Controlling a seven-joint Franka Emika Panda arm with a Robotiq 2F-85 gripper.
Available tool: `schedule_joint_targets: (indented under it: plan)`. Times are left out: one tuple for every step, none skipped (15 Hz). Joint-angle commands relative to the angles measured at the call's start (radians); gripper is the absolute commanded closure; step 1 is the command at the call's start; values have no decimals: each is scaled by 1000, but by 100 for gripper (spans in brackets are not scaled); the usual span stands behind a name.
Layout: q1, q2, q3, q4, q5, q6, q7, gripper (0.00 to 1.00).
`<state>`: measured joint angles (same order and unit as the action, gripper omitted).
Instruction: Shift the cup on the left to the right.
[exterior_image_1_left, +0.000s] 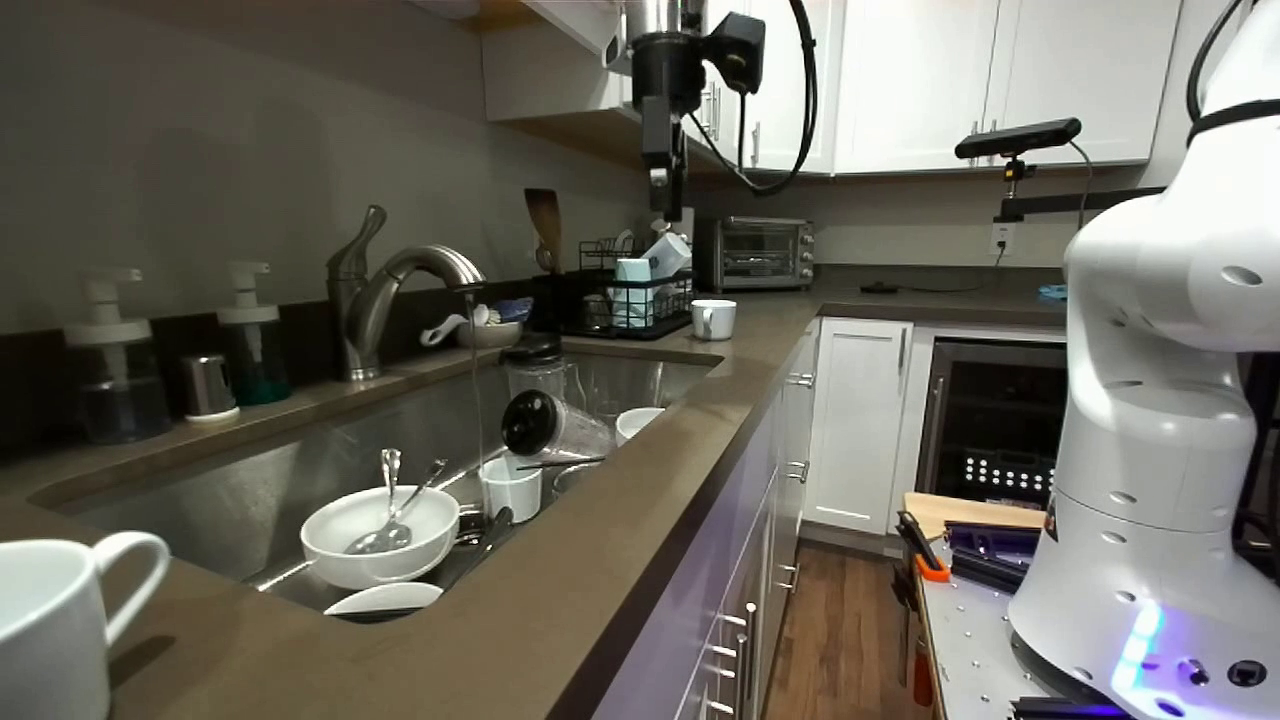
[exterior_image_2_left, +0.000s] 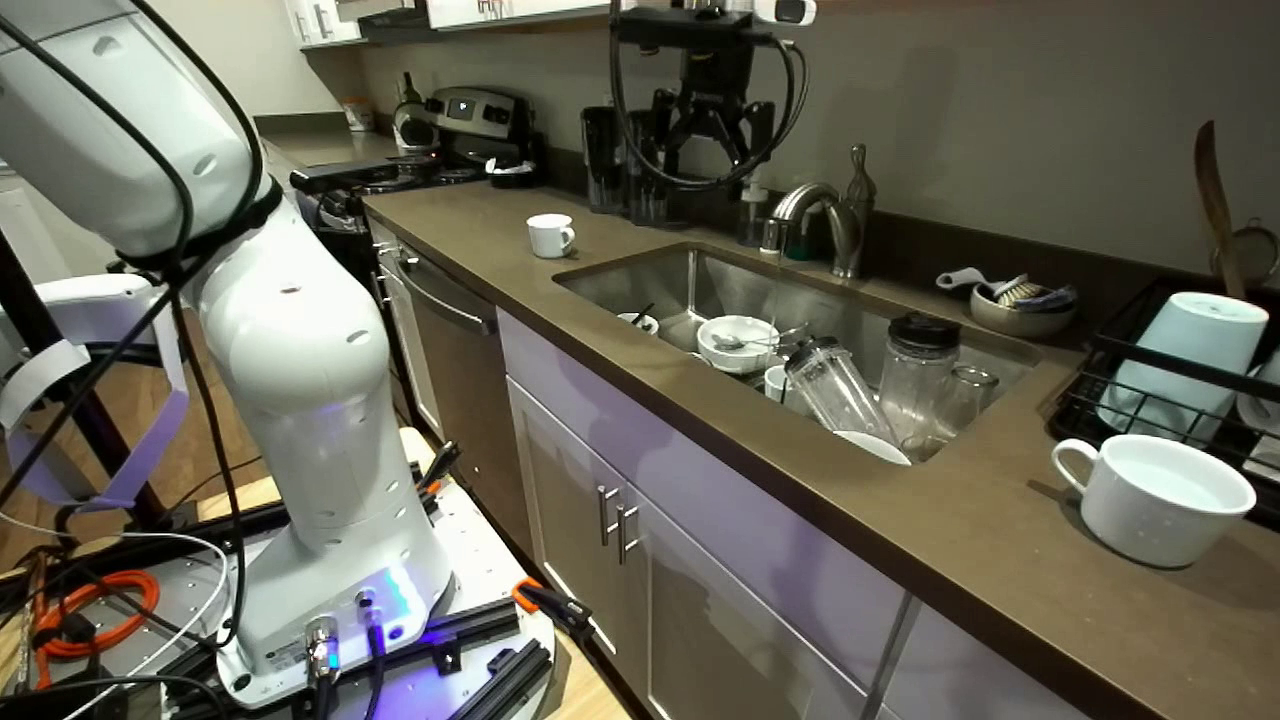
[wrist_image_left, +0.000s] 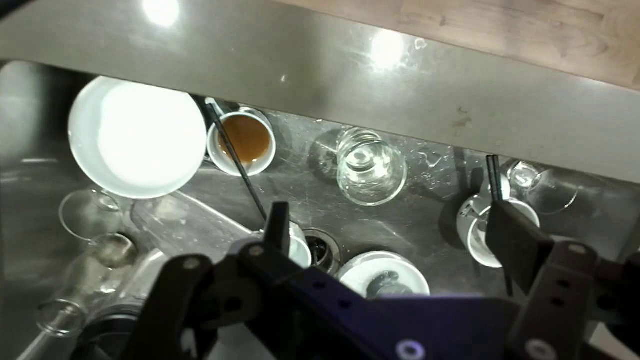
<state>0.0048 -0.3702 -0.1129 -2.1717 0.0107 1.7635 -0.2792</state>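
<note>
The cup on the left is a plain white mug with a loop handle (exterior_image_1_left: 45, 630), standing upright on the counter at the soap-dispenser end of the sink. It also shows in an exterior view (exterior_image_2_left: 551, 236). A similar white mug (exterior_image_2_left: 1160, 497) stands upright by the dish rack at the opposite end, also seen small in an exterior view (exterior_image_1_left: 713, 320). My gripper (exterior_image_2_left: 712, 160) hangs high above the sink, pointing down, apart from both mugs. Its fingers are wide apart and empty in the wrist view (wrist_image_left: 387, 222). Neither counter mug shows in the wrist view.
The sink (exterior_image_2_left: 690, 275) holds bowls (exterior_image_1_left: 380, 535), jars (exterior_image_2_left: 845, 390), glasses (wrist_image_left: 371, 167) and cups, one with brown liquid (wrist_image_left: 245, 140). The faucet (exterior_image_1_left: 410, 270) rises behind it, running water. A black dish rack (exterior_image_1_left: 650, 300) with cups and a toaster oven (exterior_image_1_left: 765, 252) stand farther along.
</note>
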Motion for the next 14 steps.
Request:
schedule_joint_targets:
  plan:
    - [56, -10, 27, -73, 34, 81, -123, 0]
    - [74, -4, 36, -87, 36, 101, -151, 0]
    - [93, 1, 47, -103, 37, 124, -177, 0]
    - [111, 6, 58, -113, 33, 142, -203, 0]
    - [132, 18, 72, -124, 33, 168, -223, 0]
    - [150, 24, 80, -129, 36, 185, -253, 0]
    - [172, 37, 92, -134, 46, 208, -278, 0]
    - [190, 44, 100, -136, 53, 223, -309, 0]
    - [209, 58, 112, -136, 56, 236, -334, 0]
    - [225, 71, 113, -129, 77, 234, -369, 0]
    - [195, 51, 120, -129, 42, 206, -291, 0]
    - [207, 60, 127, -129, 51, 210, -309, 0]
    - [213, 66, 132, -129, 54, 212, -317, 0]
    - [215, 69, 133, -129, 55, 213, -323, 0]
